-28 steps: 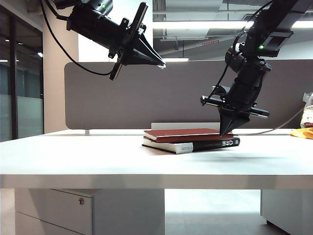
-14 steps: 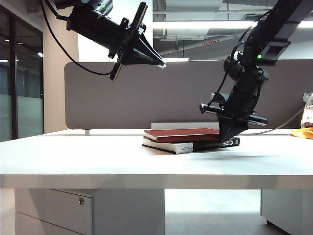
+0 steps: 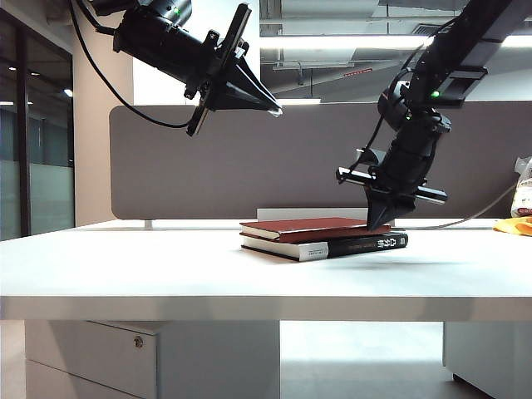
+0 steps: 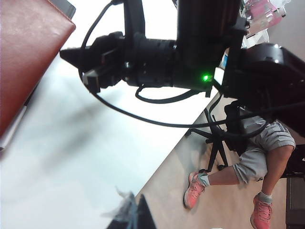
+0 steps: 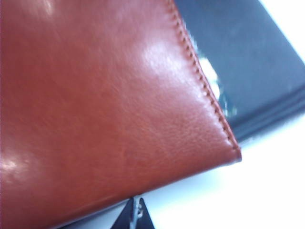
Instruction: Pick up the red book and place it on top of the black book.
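The exterior view is showing the whole stack: the thin dark red leather-like book (image 3: 312,227) is lying flat on top of the thicker black book with white characters on its spine (image 3: 366,243), both sitting on the smooth white worktop (image 3: 125,266) before a grey partition screen (image 3: 166,166). The right pincer (image 3: 379,224) is pointing down with its tip touching the red book's right end, its black fingers drawn together to a point and clamping nothing. The left pincer (image 3: 270,108) is hanging high above the worktop at the left, its fingers pressed together and holding nothing. The right wrist view is giving what the side view cannot: the red cover's fine grain, glossy highlights and a row of stitching along its edge, with the black book's matte cover showing past one corner. The left wrist view is catching a rounded corner of the red cover and, beyond the worktop, a seated person's legs in pink shoes (image 4: 195,191).
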Available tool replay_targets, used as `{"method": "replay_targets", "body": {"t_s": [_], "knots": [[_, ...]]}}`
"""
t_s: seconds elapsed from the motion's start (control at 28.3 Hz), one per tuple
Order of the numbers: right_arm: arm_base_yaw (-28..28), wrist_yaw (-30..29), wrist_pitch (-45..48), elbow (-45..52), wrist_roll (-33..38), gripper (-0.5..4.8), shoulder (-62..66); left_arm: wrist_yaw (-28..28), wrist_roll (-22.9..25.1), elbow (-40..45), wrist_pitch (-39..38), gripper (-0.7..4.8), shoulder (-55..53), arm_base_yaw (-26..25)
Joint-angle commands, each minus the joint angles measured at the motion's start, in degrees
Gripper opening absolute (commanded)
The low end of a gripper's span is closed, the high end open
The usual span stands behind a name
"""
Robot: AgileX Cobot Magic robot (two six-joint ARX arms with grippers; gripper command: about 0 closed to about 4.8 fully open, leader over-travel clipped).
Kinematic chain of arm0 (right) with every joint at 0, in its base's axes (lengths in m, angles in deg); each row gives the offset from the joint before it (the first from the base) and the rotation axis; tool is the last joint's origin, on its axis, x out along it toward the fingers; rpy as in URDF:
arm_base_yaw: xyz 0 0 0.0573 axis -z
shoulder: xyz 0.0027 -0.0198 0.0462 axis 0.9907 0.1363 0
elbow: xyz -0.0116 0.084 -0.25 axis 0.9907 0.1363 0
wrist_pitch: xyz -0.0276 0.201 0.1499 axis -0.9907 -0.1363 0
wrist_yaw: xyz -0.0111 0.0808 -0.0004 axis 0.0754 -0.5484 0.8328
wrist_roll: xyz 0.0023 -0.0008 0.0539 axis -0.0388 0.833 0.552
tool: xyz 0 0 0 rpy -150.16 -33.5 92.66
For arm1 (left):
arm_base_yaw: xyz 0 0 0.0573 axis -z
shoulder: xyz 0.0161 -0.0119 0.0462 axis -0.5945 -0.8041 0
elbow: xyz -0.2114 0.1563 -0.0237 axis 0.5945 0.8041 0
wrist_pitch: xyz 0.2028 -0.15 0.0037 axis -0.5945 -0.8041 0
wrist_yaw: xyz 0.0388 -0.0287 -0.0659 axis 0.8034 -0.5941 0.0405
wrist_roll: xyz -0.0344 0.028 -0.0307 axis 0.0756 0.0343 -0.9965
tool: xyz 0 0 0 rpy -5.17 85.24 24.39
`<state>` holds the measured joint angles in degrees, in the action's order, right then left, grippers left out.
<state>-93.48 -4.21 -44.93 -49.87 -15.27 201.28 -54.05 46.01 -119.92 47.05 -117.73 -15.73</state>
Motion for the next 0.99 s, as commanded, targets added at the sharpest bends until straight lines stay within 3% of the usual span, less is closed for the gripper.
{"method": "replay_targets", "body": {"t_s": [0.04,0.35,0.64,0.99], "knots": [[-0.1,0.1,0.2,-1.1,-0.1,-0.06,0.1,-0.3,0.5,-0.2,0.3,-0.06,0.4,0.0],[-0.1,0.1,-1.9,-1.3,-0.1,-0.06,0.1,1.1,1.6,-0.2,0.4,-0.06,0.4,0.0],[-0.1,-0.2,-12.5,-5.7,-1.9,-0.06,-0.8,20.4,1.4,-0.2,0.9,-0.06,-0.5,-0.9],[-0.4,-0.6,-17.8,-6.4,-1.9,-0.06,-6.1,20.4,0.4,-0.2,1.7,-0.06,-8.9,-1.0]]}}
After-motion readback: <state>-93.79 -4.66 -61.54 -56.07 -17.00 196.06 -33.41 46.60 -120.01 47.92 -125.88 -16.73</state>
